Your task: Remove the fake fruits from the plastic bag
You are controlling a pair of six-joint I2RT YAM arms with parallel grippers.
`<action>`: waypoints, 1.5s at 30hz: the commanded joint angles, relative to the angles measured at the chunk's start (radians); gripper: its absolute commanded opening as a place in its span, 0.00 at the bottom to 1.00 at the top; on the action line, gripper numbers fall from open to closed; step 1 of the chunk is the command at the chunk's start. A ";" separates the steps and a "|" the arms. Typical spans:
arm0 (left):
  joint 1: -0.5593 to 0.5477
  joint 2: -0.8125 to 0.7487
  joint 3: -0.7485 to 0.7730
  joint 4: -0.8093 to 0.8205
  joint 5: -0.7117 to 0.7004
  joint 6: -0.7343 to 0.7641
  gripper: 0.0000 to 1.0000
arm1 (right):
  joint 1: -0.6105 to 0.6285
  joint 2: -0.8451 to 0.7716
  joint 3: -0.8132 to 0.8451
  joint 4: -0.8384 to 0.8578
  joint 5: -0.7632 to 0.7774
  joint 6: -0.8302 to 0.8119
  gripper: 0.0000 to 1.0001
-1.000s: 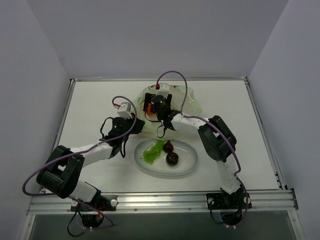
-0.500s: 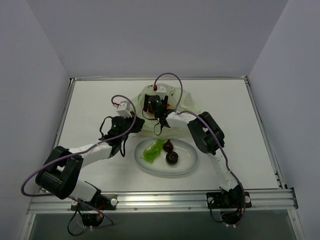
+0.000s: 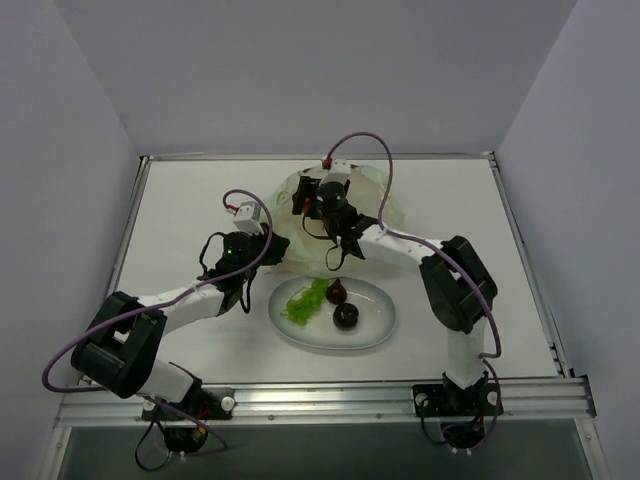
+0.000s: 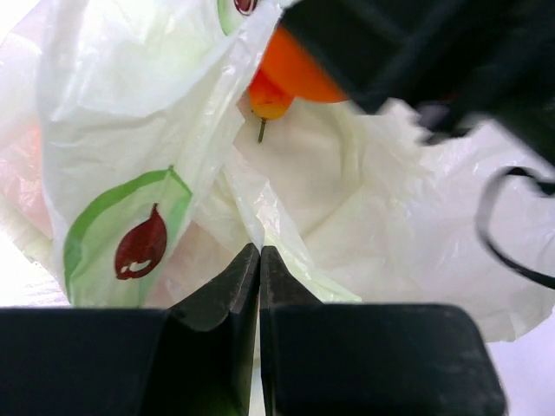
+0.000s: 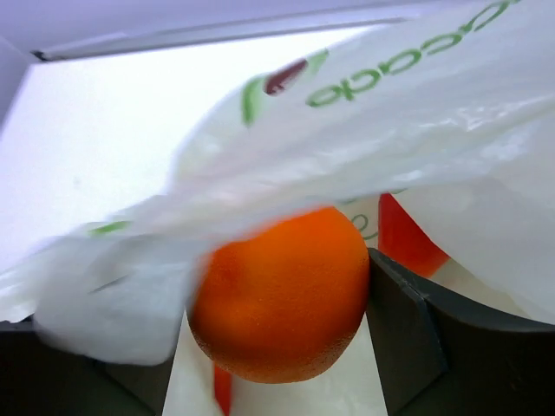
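The thin pale green-white plastic bag point(image 3: 372, 205) lies at the back middle of the table. My left gripper point(image 4: 259, 251) is shut on a fold of the bag point(image 4: 286, 234) at its near left edge point(image 3: 262, 245). My right gripper point(image 3: 318, 197) reaches into the bag mouth and is shut on the round orange point(image 5: 282, 290), which sits between its fingers under the bag film point(image 5: 373, 139). A red piece point(image 5: 406, 238) lies behind the orange inside the bag. The orange point(image 4: 299, 69) and a smaller orange-yellow fruit point(image 4: 267, 100) show in the left wrist view.
A white oval plate point(image 3: 378, 325) in front of the bag holds the green grape bunch point(image 3: 305, 300) and two dark maroon balls point(image 3: 338, 292) point(image 3: 345, 316). Grey walls stand close round the table; a metal rail point(image 3: 320, 395) runs along the near edge.
My right gripper has moved a little back and to the right within the bag mouth, its arm swinging out to the right. The left gripper has kept its hold on the bag.
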 commanded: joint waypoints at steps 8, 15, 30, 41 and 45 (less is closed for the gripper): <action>0.000 -0.056 0.002 0.027 -0.023 0.020 0.02 | 0.068 -0.444 -0.333 -0.018 -0.124 0.034 0.25; 0.000 -0.065 0.001 0.024 -0.024 0.020 0.02 | 0.151 -0.815 -0.558 -0.341 -0.055 0.072 0.26; 0.000 -0.057 0.005 0.022 -0.024 0.023 0.02 | 0.153 -1.048 -0.814 -0.655 0.025 0.329 0.26; 0.000 -0.057 0.007 0.025 -0.013 0.020 0.02 | 0.155 -0.977 -0.748 -0.684 0.036 0.309 0.79; 0.000 -0.065 0.005 0.022 -0.018 0.021 0.02 | 0.155 -0.943 -0.667 -0.714 0.043 0.284 0.84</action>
